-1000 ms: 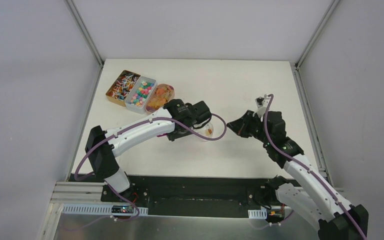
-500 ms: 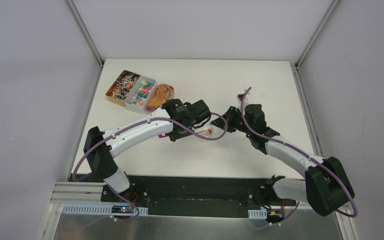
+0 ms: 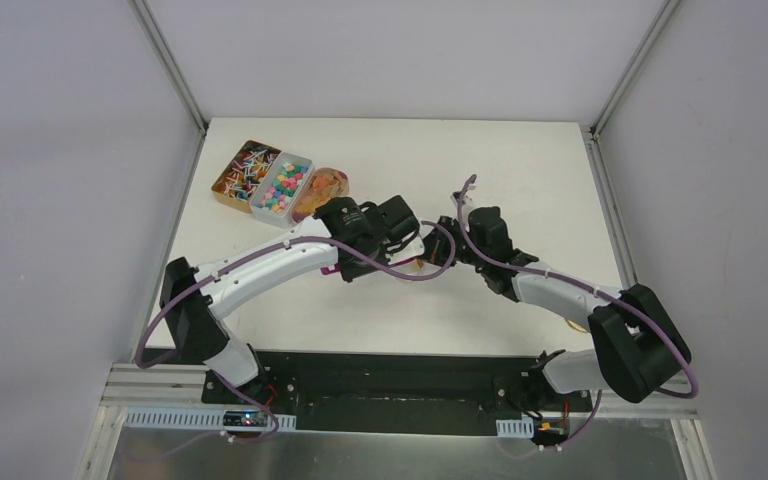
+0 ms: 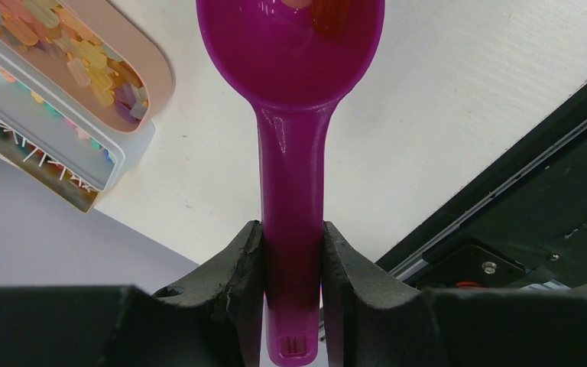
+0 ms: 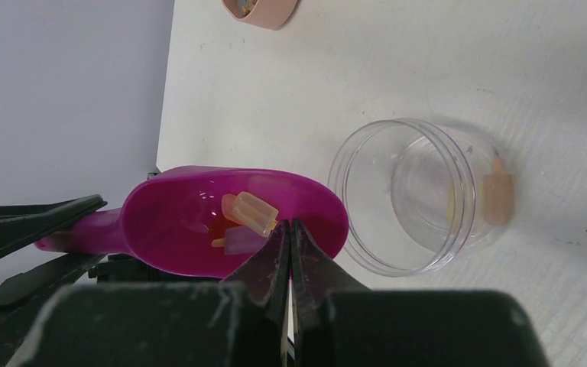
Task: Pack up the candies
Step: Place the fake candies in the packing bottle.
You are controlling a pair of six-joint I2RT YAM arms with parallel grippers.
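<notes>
The left end effector [image 4: 292,252] clamps the magenta scoop [image 4: 290,61] by its handle. A few candies [image 5: 250,212] lie in its bowl. The right end effector [image 5: 290,229] is closed, empty, at the bowl's rim. A clear jar [image 5: 416,195] sits at the scoop's 3 o'clock on the surface [image 5: 428,61].

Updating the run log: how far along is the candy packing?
Early. Done: left gripper clamps the magenta scoop, loaded with a few candies. In hand: scoop held beside the open clear jar, right gripper shut nearby. Left: tipping them in; jar looks nearly empty.
</notes>
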